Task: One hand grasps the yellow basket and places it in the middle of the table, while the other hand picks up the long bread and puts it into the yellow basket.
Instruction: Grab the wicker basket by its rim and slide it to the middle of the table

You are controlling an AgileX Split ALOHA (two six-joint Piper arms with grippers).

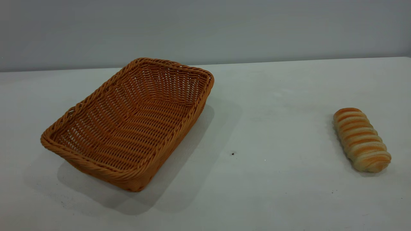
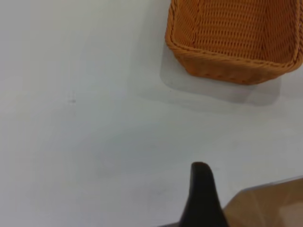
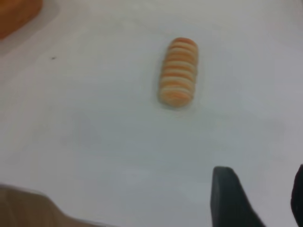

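Right gripper (image 3: 258, 198) open, apart from the long bread (image 3: 178, 71); left gripper open.

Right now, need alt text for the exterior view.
An empty yellow basket sits left of centre on the white table, turned at an angle. The long bread lies far to the right, apart from it, striped golden and cream. Neither arm shows in this view.

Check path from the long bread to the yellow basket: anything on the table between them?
Nothing visible. The long bread lies at the right, the yellow basket at the left, and only bare table with a tiny dark speck lies between. The basket is empty.
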